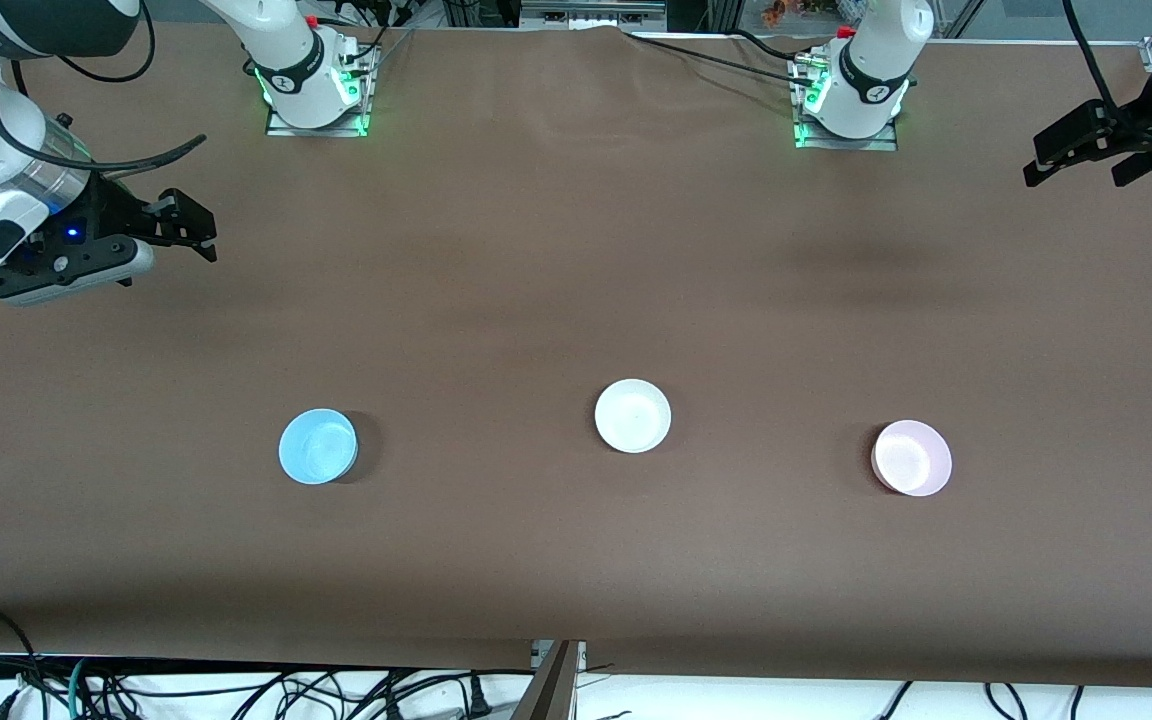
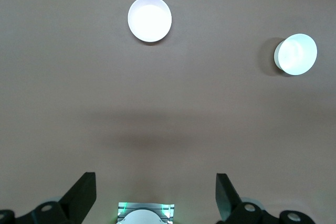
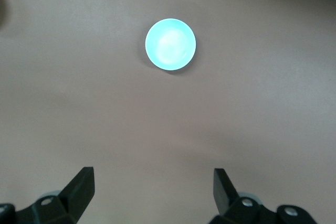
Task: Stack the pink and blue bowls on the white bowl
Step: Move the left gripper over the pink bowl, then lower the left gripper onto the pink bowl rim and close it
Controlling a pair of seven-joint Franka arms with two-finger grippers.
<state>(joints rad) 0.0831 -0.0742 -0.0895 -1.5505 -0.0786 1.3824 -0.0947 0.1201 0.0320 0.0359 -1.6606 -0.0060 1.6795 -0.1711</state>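
On the brown table (image 1: 576, 250), round shallow white plastic bowl (image 1: 633, 415) midway between sky-blue plastic bowl (image 1: 317, 446) toward the right arm's end and pale pink plastic bowl (image 1: 911, 457) toward the left arm's, all well apart from both jaws, right gripper (image 1: 186, 232) and left gripper (image 1: 1076, 165) raised over the table's ends, fingers spread open and empty, no readable writing.

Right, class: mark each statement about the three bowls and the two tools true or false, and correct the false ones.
1. The white bowl sits between the blue bowl and pink bowl. True.
2. The pink bowl is stacked on the white bowl. False: it sits apart on the table.
3. The right tool holds the blue bowl. False: it is open and empty.
4. The left tool is open. True.
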